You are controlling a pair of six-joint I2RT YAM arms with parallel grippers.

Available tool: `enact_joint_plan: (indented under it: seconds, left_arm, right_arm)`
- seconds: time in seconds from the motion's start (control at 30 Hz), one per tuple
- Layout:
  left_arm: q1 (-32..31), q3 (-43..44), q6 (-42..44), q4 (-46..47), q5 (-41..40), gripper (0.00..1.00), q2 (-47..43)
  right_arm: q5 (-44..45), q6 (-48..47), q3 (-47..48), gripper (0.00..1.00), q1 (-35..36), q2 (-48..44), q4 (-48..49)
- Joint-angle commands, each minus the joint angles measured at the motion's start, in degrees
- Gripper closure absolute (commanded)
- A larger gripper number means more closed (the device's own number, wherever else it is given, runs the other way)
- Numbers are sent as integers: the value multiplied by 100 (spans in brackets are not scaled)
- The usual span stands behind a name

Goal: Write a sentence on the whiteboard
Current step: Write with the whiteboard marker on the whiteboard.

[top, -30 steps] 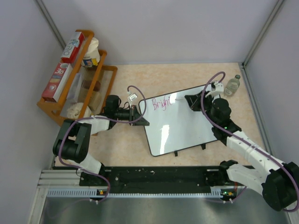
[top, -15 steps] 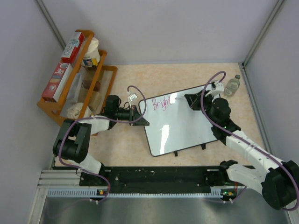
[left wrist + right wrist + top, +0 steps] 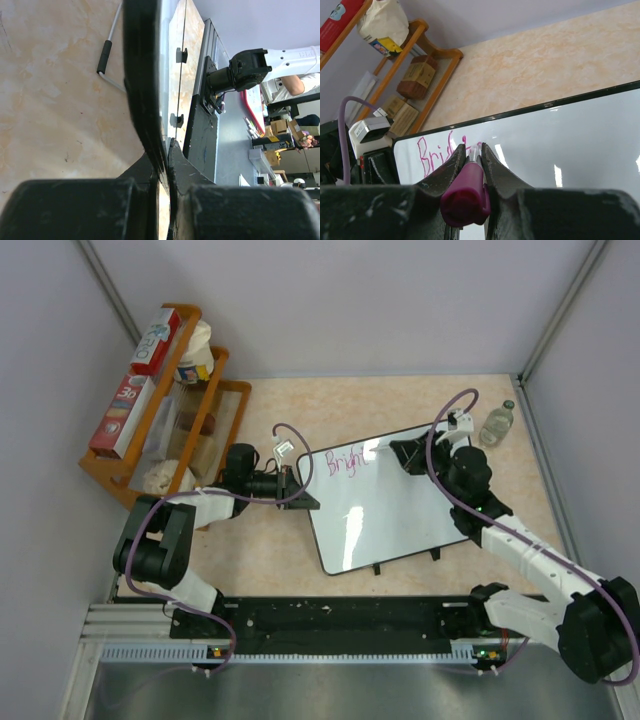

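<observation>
The whiteboard lies tilted on the table, with its small black feet toward the near side. My left gripper is shut on its left edge; the left wrist view shows the jaws pinching the black frame edge-on. My right gripper is shut on a magenta marker, whose tip points down at the board just right of the writing. The sentence so reads "Bright" in pink at the board's top left. In the right wrist view most of "Bright" shows beside the fingers.
A wooden rack with boxes and packets stands at the far left, close to the left arm. A small clear bottle stands near the far right corner, just beyond the right wrist. Grey walls close in both sides.
My right gripper with the marker has shifted a little left and away over the top line of the board. The left gripper and the board have stayed put.
</observation>
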Motion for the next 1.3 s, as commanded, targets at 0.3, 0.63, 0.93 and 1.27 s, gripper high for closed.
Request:
enact_joint_plan:
  seconds: [0.3,0.63,0.93,1.27]
  left_arm:
    - [-156,-196,1160,-26,-481,100,91]
    - [-156,-196,1160,-26,-481,100,73]
    - [-156,-196,1169,-35,-490,100,82]
    - [-156,-196,1169,-35,-490,100,82]
  right_arm:
    - [-101,3,-283,100,-45,-239,-186]
    - [127,-41,-450,100,-54,-468,-388]
    - [452,-120,-371,100,-54,-547,-467]
    - [453,-137,-134,100,-124,-512,-397]
